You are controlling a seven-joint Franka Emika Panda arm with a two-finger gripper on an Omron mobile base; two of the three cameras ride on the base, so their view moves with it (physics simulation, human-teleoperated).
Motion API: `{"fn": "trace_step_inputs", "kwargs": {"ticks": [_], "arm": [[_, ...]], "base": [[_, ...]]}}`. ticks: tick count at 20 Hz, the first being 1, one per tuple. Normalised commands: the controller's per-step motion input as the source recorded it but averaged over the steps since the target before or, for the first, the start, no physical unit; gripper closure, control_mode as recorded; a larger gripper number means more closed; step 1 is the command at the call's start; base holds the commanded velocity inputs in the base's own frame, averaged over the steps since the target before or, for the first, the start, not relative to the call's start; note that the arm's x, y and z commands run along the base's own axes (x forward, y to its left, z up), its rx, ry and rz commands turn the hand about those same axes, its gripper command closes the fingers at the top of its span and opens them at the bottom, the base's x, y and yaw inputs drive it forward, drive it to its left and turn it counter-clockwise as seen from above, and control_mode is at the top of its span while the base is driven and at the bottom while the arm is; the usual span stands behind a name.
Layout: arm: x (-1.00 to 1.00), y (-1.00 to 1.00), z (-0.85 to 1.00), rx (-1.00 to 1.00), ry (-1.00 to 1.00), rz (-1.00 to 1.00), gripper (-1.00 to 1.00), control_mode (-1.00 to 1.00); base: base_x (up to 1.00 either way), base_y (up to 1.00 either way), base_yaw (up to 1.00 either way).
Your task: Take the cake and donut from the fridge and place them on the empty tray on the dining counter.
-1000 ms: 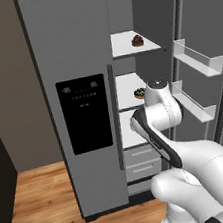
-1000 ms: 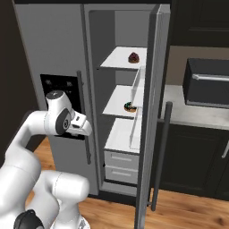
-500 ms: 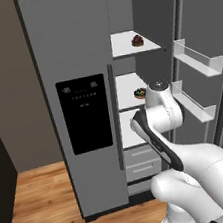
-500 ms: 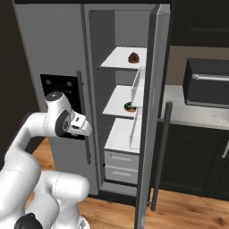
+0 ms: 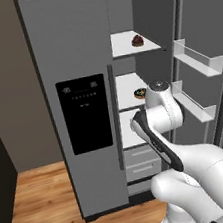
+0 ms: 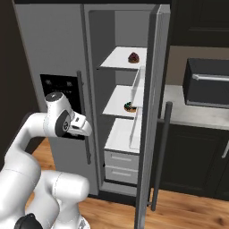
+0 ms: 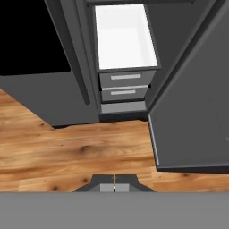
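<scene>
The grey fridge [image 5: 69, 49] [image 6: 49, 40] stands with its right door swung open. The dark brown cake [image 5: 137, 41] [image 6: 133, 57] sits on the upper white shelf. The donut [image 5: 140, 93] [image 6: 129, 107] lies on the shelf below it. My gripper [image 7: 115, 188] is shut with nothing in it. It hangs in front of the fridge, well short of the shelves, and points down at the wooden floor. The tray and the dining counter are out of view.
The open fridge door [image 5: 206, 69] [image 6: 150, 112] with its white bins juts out to the right of the arm. Two grey drawers [image 7: 123, 87] sit under the lowest shelf. A black microwave [image 6: 208, 82] stands on the pale counter over dark cabinets.
The hand has dipped very slightly. The fridge, cake and donut have not moved.
</scene>
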Motion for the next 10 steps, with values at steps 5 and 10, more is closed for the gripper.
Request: {"fn": "trace_step_inputs", "kwargs": {"ticks": [5,10], "arm": [[0.0,0.0,0.0,0.0,0.0,0.0,1.0,1.0],[0.0,0.0,0.0,0.0,0.0,0.0,1.0,1.0]], "base": [[0.29,0.0,0.0],[0.45,0.0,-0.01]]}}
